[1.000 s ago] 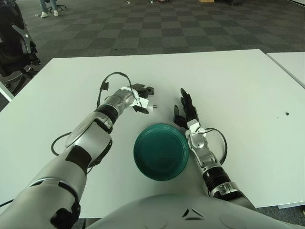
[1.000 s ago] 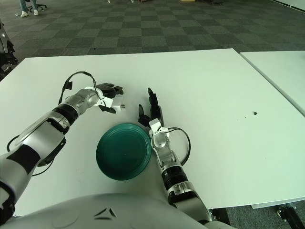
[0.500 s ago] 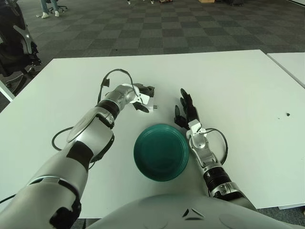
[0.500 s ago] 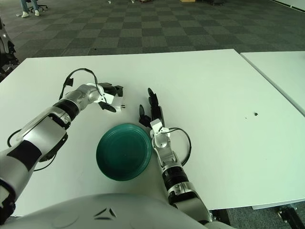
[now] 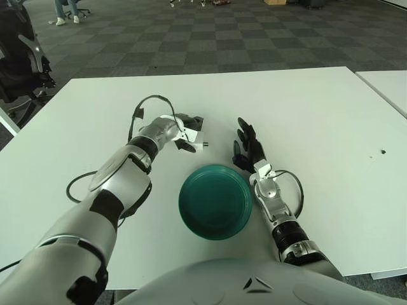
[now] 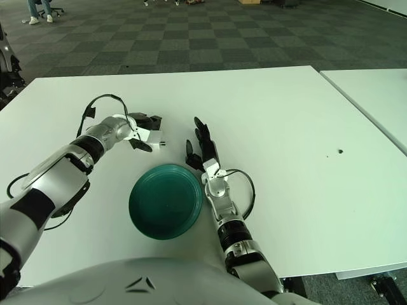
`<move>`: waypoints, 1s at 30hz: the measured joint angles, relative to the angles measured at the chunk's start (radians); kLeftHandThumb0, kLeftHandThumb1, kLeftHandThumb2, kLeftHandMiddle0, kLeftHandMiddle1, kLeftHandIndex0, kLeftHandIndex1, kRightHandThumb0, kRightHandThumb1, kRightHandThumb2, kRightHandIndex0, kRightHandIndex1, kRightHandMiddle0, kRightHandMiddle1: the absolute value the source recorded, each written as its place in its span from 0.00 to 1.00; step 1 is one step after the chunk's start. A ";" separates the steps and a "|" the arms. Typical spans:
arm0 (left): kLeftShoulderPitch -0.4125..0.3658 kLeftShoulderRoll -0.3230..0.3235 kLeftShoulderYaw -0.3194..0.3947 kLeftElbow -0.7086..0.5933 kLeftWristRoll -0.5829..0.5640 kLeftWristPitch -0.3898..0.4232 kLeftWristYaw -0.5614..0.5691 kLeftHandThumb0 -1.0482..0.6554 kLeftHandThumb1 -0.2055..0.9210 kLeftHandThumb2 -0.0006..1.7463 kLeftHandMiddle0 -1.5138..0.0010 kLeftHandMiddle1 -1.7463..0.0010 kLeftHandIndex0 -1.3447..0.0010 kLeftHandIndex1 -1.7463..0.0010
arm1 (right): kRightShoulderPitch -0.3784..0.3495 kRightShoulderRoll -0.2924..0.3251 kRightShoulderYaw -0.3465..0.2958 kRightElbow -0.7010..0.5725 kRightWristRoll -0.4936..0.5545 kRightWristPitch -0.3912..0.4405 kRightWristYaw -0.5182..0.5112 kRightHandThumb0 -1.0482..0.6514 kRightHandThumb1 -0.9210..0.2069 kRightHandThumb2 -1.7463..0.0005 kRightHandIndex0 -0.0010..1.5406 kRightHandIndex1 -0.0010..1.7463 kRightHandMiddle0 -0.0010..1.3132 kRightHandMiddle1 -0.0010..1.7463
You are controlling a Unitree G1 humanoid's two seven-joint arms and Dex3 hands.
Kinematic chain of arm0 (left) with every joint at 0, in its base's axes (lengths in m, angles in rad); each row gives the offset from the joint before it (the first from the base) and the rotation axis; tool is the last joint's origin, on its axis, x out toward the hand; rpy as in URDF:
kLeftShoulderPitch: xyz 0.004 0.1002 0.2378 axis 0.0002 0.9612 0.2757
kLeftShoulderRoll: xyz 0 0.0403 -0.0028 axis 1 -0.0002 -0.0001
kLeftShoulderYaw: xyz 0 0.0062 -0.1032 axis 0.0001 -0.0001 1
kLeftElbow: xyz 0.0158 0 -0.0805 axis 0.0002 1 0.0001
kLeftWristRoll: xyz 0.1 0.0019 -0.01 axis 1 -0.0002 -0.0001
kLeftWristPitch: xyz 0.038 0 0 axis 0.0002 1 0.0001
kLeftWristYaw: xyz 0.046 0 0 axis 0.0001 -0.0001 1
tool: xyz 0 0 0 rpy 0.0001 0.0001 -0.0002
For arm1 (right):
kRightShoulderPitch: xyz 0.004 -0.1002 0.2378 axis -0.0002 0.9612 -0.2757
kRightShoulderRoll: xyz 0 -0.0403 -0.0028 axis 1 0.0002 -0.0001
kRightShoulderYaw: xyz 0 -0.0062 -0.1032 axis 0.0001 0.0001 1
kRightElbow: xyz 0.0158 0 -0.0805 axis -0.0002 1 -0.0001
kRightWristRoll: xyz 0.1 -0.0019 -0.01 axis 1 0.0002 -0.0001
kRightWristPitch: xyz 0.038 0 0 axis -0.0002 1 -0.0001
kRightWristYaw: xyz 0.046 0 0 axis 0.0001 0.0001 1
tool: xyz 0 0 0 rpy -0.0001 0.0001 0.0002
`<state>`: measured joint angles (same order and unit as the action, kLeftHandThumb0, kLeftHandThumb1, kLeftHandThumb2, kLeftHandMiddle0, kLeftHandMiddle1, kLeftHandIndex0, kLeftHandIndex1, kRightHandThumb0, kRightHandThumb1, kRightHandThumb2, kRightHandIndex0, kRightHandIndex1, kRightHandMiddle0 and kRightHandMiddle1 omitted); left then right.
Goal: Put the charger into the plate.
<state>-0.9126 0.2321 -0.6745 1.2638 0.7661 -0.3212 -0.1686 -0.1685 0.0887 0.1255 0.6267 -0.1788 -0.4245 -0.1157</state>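
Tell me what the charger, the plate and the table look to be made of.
Charger, gripped in the left hand: likely white moulded plastic, smooth, with small metal-looking prongs at one end. Plate: dark teal, evenly coloured with a soft sheen on the rim; plastic or glazed ceramic, the look leaves it open. Table: flat matte white top, probably laminate. The right hand shows right of the plate.

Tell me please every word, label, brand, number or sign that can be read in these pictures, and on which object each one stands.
None can be read.
White charger, held in the left hand: no print visible.
Green plate: plain, no marking.
Right hand, beside the plate on its right: no label visible.
White table: only a small dark spot, not a sign.
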 measured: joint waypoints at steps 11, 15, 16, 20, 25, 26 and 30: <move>0.043 -0.001 0.046 -0.003 -0.059 -0.022 0.063 0.33 0.44 0.77 0.34 0.00 0.53 0.00 | -0.063 -0.014 -0.082 0.088 0.090 -0.023 0.041 0.12 0.00 0.50 0.03 0.00 0.00 0.10; 0.053 0.005 0.063 -0.008 -0.086 -0.043 0.074 0.33 0.42 0.78 0.32 0.00 0.52 0.00 | -0.120 -0.033 -0.145 0.158 0.140 -0.022 0.036 0.13 0.00 0.51 0.02 0.00 0.00 0.13; 0.058 0.008 0.068 -0.011 -0.094 -0.050 0.079 0.33 0.42 0.78 0.31 0.00 0.52 0.00 | -0.133 -0.040 -0.164 0.174 0.153 -0.026 0.032 0.14 0.00 0.51 0.02 0.00 0.00 0.14; 0.079 0.024 0.089 -0.029 -0.118 -0.086 0.098 0.33 0.42 0.79 0.30 0.00 0.52 0.00 | -0.165 -0.067 -0.231 0.221 0.190 -0.050 0.015 0.14 0.00 0.52 0.03 0.00 0.00 0.16; 0.116 0.045 0.112 -0.068 -0.137 -0.119 0.136 0.32 0.39 0.81 0.32 0.00 0.50 0.00 | -0.174 -0.093 -0.295 0.252 0.222 -0.079 -0.004 0.15 0.00 0.53 0.05 0.01 0.00 0.20; 0.126 0.049 0.116 -0.078 -0.139 -0.121 0.143 0.32 0.39 0.81 0.32 0.00 0.50 0.00 | -0.174 -0.098 -0.302 0.256 0.228 -0.082 -0.006 0.15 0.00 0.53 0.05 0.01 0.00 0.21; 0.172 0.068 0.136 -0.138 -0.146 -0.127 0.182 0.32 0.38 0.82 0.33 0.00 0.49 0.00 | -0.175 -0.110 -0.335 0.266 0.245 -0.095 -0.017 0.15 0.00 0.53 0.06 0.01 0.00 0.22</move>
<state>-0.7410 0.3000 -0.5387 1.1257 0.6201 -0.4478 0.0138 -0.3434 -0.0217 -0.2094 0.8926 0.0665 -0.5194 -0.1329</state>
